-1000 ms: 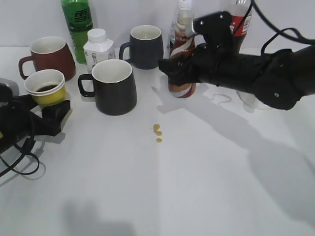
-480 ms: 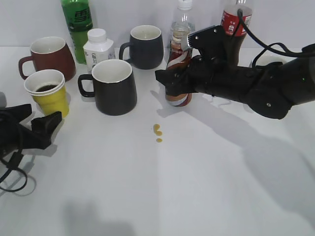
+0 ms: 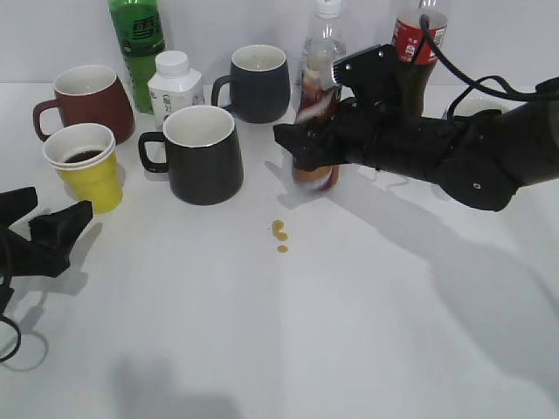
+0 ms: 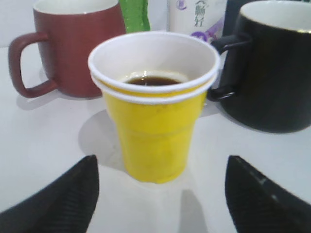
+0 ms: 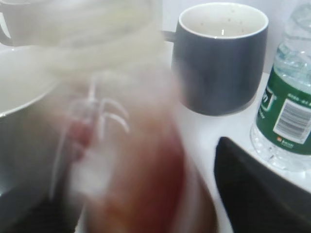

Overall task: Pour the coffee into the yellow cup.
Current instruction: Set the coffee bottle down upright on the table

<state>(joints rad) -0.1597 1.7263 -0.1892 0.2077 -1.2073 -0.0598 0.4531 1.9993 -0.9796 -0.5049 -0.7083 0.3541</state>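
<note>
The yellow cup (image 3: 85, 166) stands at the left with dark coffee in it, and fills the left wrist view (image 4: 154, 111). My left gripper (image 3: 48, 231) is open and empty, drawn back in front of the cup and not touching it (image 4: 155, 204). The coffee bottle (image 3: 314, 166) stands near the table's middle back and is motion-blurred in both views (image 5: 131, 170). My right gripper (image 3: 301, 150) is around it with its jaws apart, and a gap shows between the right finger and the bottle (image 5: 136, 204).
A dark red mug (image 3: 87, 100), a black mug (image 3: 205, 153) and a grey mug (image 3: 259, 83) stand behind and beside the cup. A green bottle (image 3: 138, 39), white bottle (image 3: 175, 83), water bottle (image 3: 325, 26) and cola bottle (image 3: 417, 35) line the back. Yellowish drops (image 3: 279, 232) lie mid-table.
My left gripper has let go of the yellow cup and backed away toward the front left. My right arm has brought the coffee bottle down upright, and the bottle now blurs.
</note>
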